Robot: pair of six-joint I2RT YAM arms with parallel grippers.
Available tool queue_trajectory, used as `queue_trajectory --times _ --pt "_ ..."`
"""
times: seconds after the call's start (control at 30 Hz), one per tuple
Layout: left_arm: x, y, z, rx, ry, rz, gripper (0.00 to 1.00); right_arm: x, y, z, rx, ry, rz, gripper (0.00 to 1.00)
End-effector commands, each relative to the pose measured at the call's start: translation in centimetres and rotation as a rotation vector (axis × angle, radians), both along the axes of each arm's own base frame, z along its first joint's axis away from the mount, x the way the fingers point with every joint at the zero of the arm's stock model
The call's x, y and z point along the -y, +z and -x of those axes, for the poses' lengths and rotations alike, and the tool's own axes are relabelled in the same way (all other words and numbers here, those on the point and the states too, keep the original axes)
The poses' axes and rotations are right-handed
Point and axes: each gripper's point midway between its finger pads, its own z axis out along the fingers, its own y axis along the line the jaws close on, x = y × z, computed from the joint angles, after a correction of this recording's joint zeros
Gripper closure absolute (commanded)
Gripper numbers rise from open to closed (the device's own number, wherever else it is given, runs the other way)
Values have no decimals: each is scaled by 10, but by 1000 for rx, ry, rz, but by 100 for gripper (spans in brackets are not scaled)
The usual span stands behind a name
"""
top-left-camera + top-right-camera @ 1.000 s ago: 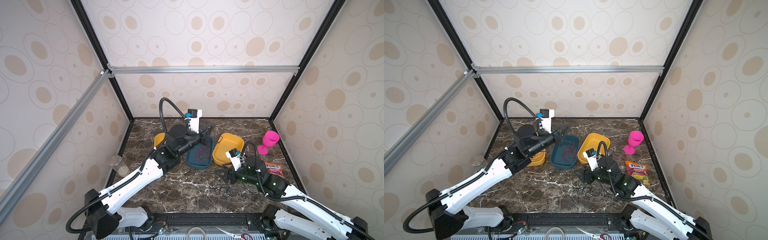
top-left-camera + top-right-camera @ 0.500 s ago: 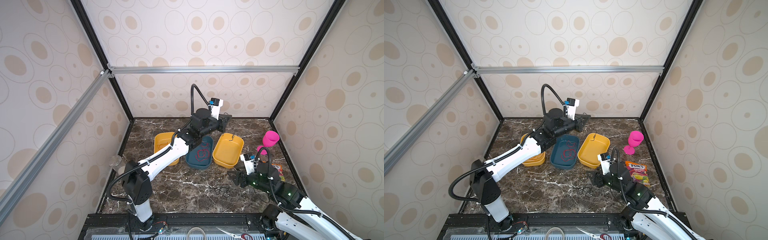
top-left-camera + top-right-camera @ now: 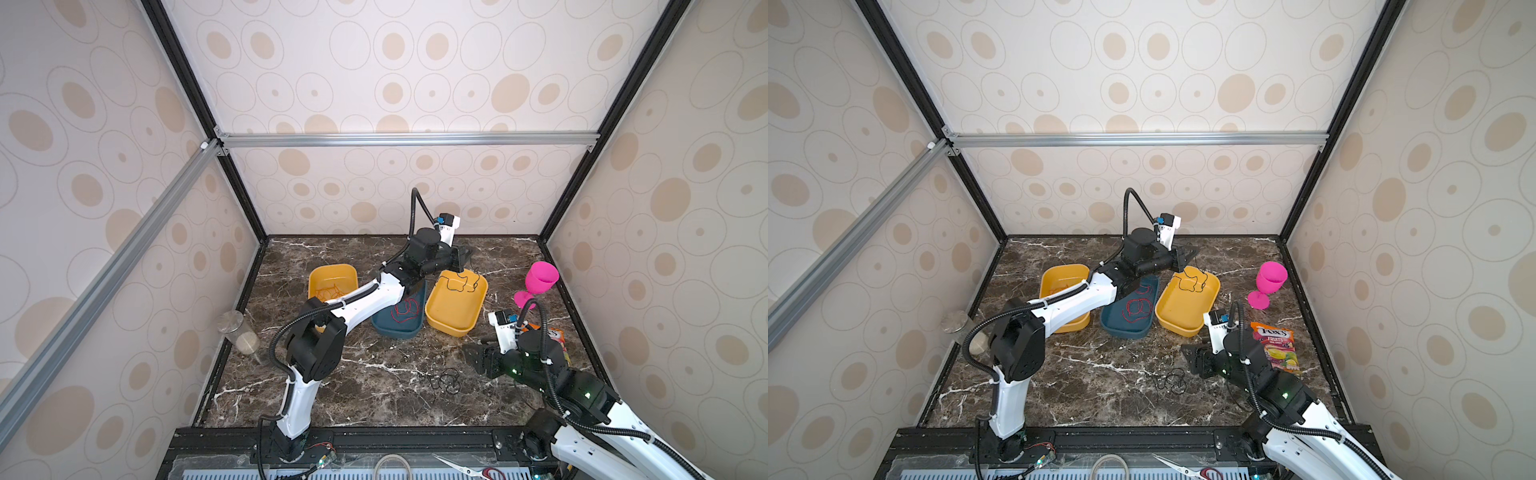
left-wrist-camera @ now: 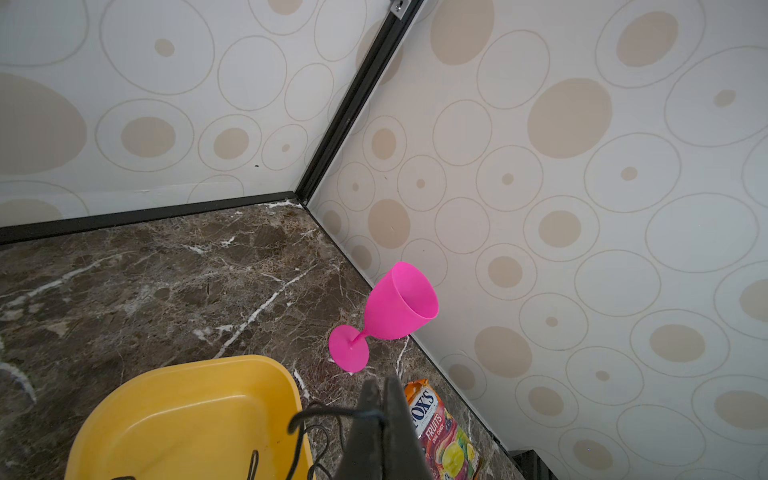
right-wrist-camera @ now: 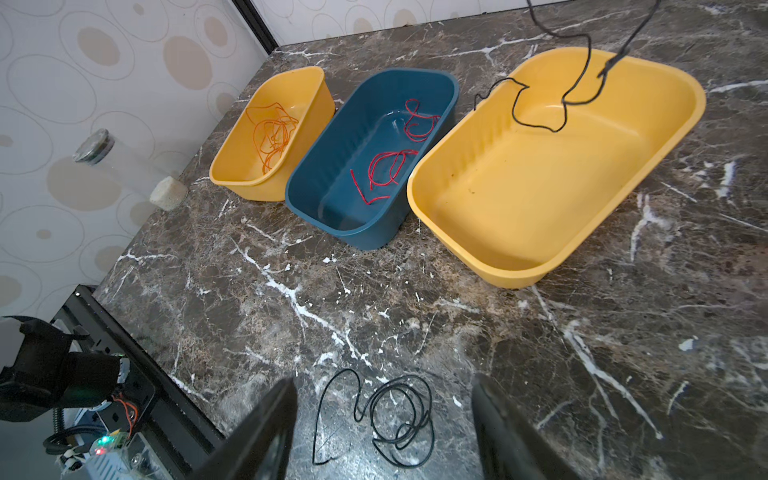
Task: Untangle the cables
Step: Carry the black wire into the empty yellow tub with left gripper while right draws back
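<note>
Left gripper [image 4: 380, 388] clamps 1 black cable [image 5: 512, 117] dangling over the big yellow tray [image 5: 515, 274]. Right gripper [image 5: 382, 386] gapes, empty, above the black coil [image 5: 399, 415] on the marble table [image 5: 249, 291]. The coil looks light, limp and springy, best pinched at an outer loop.

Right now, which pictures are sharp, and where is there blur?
In both top views, even soft light, but the loose black cable is barely resolved; in the left wrist view the pink goblet is crisp, the shut jaws blurred; in the right wrist view the blue tray is sharp, the open jaws soft-edged.
</note>
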Motion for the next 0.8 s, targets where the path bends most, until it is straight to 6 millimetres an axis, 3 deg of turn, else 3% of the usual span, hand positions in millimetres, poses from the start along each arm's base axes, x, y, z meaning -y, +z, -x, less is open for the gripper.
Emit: queue_trajectory --times 0.0,0.2,0.37,0.5,0.77 --pt "2 17 -7 19 0 69 100 6 -8 0 -19 -30 16 31" --pt "-10 -65 -25 -118 117 -84 100 8 -14 -1 -27 -39 25 31" --pt "-16 -115 -30 -205 157 -199 98 8 -19 -2 -37 -43 34 31" --pt "-17 -126 -25 -222 133 -234 82 7 -23 -4 -43 -46 40 32" --pt "-27 -110 -23 -164 146 -282 54 4 -28 -6 -59 -42 43 32"
